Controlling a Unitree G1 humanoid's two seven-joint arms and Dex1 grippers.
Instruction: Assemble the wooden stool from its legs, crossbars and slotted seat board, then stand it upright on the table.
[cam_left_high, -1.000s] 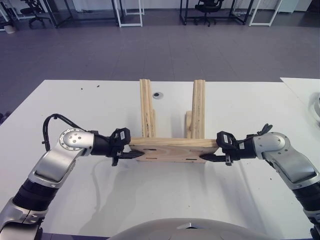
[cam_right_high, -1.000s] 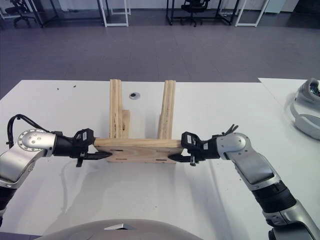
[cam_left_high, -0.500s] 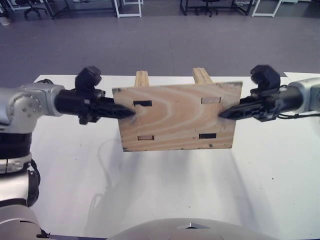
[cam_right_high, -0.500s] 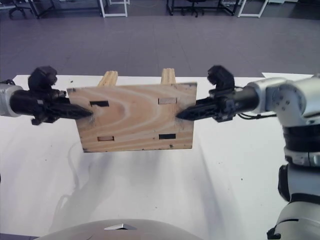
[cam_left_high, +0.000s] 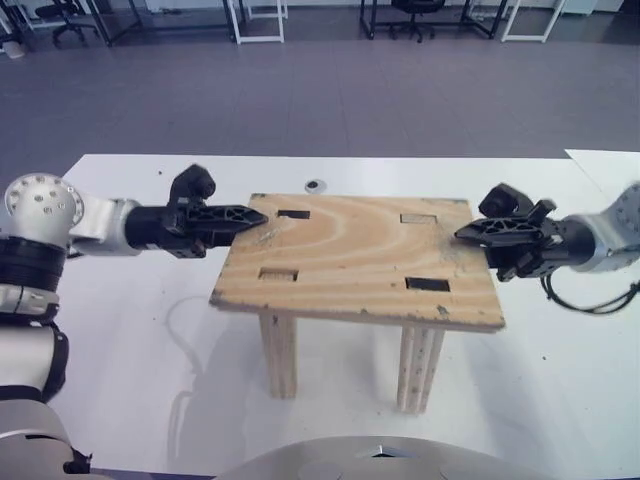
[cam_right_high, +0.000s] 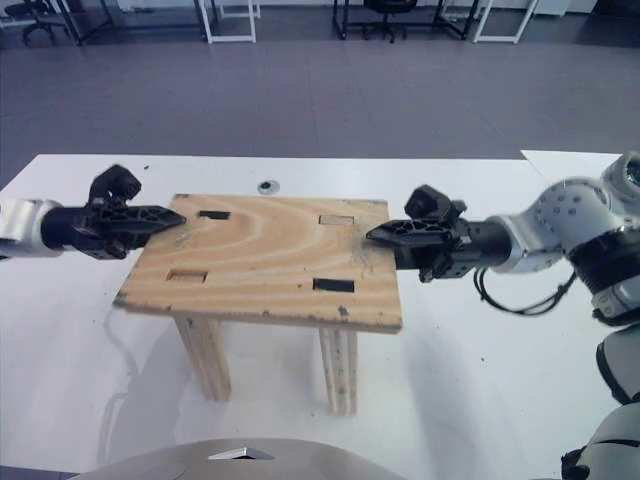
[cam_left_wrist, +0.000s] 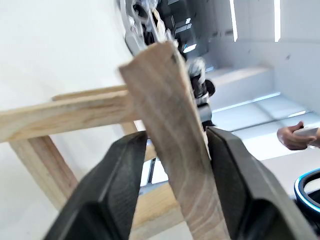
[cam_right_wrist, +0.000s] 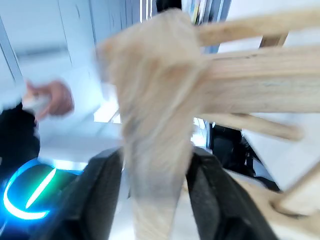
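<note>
The assembled wooden stool (cam_left_high: 355, 258) stands with its slotted seat board facing up and its legs (cam_left_high: 278, 354) pointing down to the white table (cam_left_high: 120, 330). My left gripper (cam_left_high: 252, 216) is shut on the seat board's left edge, near the far corner. At the opposite edge my right gripper (cam_left_high: 466, 234) is shut on the board. In the left wrist view the fingers (cam_left_wrist: 115, 190) clamp the board's edge (cam_left_wrist: 170, 120), with a crossbar and a leg behind. The right wrist view has the fingers (cam_right_wrist: 102, 195) on either side of the board's edge (cam_right_wrist: 150, 130).
A small round grommet (cam_left_high: 316, 186) sits in the table just behind the stool. A second white table (cam_left_high: 605, 165) stands at the far right. Desks and office chairs stand on the grey floor beyond.
The stool was lifted off the table from lying with its legs pointing away, turned over between both grippers, and now stands with the seat up and legs down.
</note>
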